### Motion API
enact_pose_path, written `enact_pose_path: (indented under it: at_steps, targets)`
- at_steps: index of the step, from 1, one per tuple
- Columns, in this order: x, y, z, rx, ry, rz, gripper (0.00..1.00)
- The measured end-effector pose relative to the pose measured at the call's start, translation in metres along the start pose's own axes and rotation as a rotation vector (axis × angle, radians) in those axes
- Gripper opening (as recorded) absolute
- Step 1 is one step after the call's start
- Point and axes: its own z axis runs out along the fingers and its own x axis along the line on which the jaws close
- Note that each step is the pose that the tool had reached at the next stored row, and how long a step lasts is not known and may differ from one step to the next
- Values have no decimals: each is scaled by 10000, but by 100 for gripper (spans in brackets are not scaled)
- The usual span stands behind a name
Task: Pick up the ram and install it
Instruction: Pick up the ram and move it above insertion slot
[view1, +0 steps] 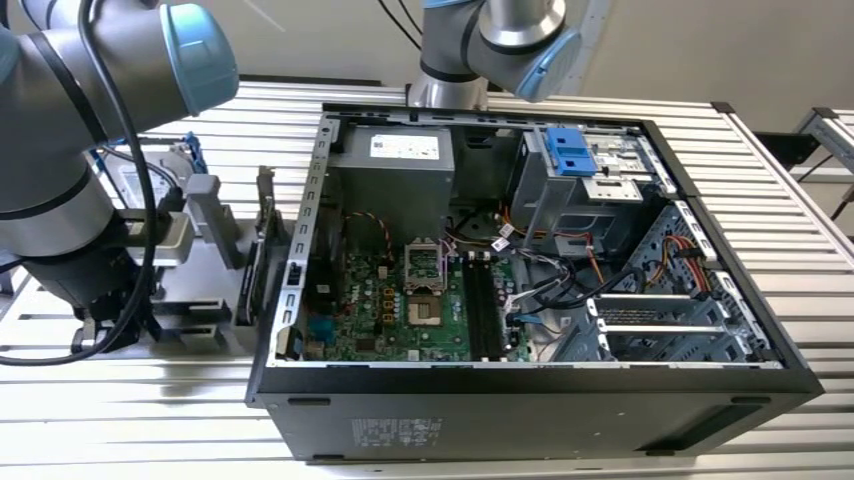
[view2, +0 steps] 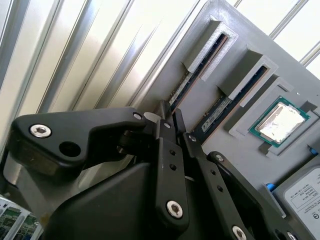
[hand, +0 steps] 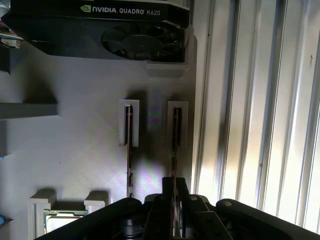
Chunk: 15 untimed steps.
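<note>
Arm (view1: 67, 210) (vertical, low) over ram (hand: 175, 135)

A wide work table (view1: 134, 400) of pale silver metal, its top made of long parallel ribbed slats with narrow dark grooves between them; soft, even light lies across it in the exterior view; in both wrist views the same slats catch strong white glare; a second slatted table (view1: 830, 130) stands apart at the exterior view's right; behind both, a plain pale grey surface (view1: 747, 50).
</note>
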Motion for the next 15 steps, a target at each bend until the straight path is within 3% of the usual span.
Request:
enact_pose_path:
  at_steps: [5, 7, 15]
  targets:
    - [0, -1, -26, -1, 1, 1, 0]
    - [-1, -1, -82, -1, 1, 0, 0]
    - [-2, -4, -189, -1, 1, 0, 0]
